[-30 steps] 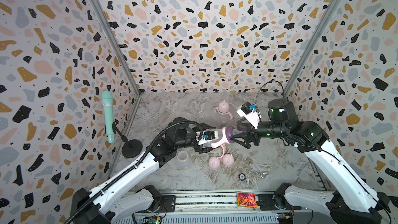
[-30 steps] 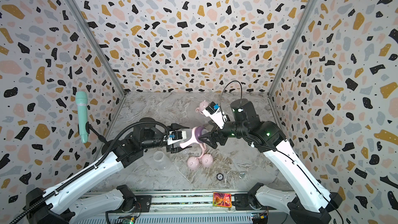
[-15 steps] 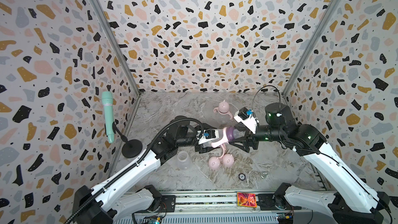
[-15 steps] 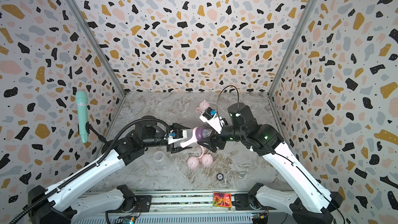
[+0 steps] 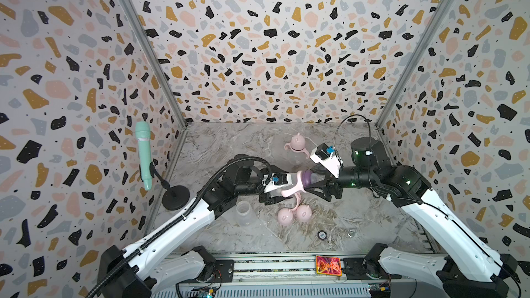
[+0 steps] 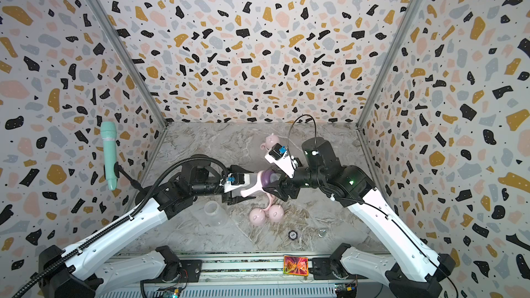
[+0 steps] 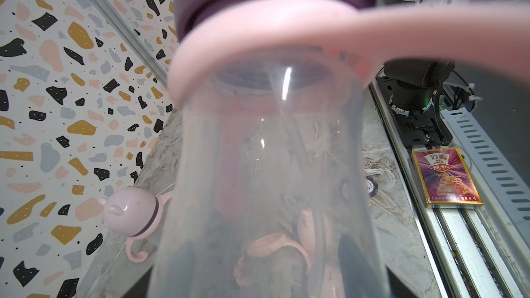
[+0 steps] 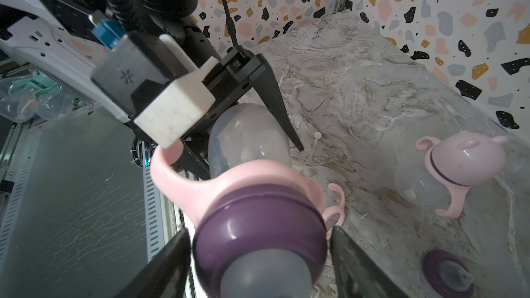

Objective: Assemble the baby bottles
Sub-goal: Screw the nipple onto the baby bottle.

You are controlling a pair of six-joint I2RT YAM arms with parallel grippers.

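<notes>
the clear plastic baby bottle [image 5: 290,180], fitted with a pink two-handled ring [image 8: 200,179] and a purple teat collar [image 5: 308,177], lies level in the air above the middle of the grey marbled table [image 5: 229,144], bridged between both arms. the left gripper [image 8: 253,161] comes in low with its forearm near level, black fingers [image 8: 275,104] clamped on the clear body. the right gripper [image 8: 260,229] meets it head-on, jaws flanking the purple collar; whether they press on it i cannot tell.

just below on the table lie two pink eared dome caps [image 5: 285,216] and a loose pink handle ring [image 5: 296,200]. an uncapped clear bottle body [image 5: 245,213] stands near the left arm. a capped pink-and-clear bottle [image 5: 296,146] sits toward the back wall.

only the right wrist view shows a spare purple collar with teat [image 8: 447,276] flat on the marble. the left wrist view looks through the held bottle and shows a purple card box [image 7: 447,179] on the front rail. both top views show a mint-green microphone [image 6: 108,153] at the left wall.
</notes>
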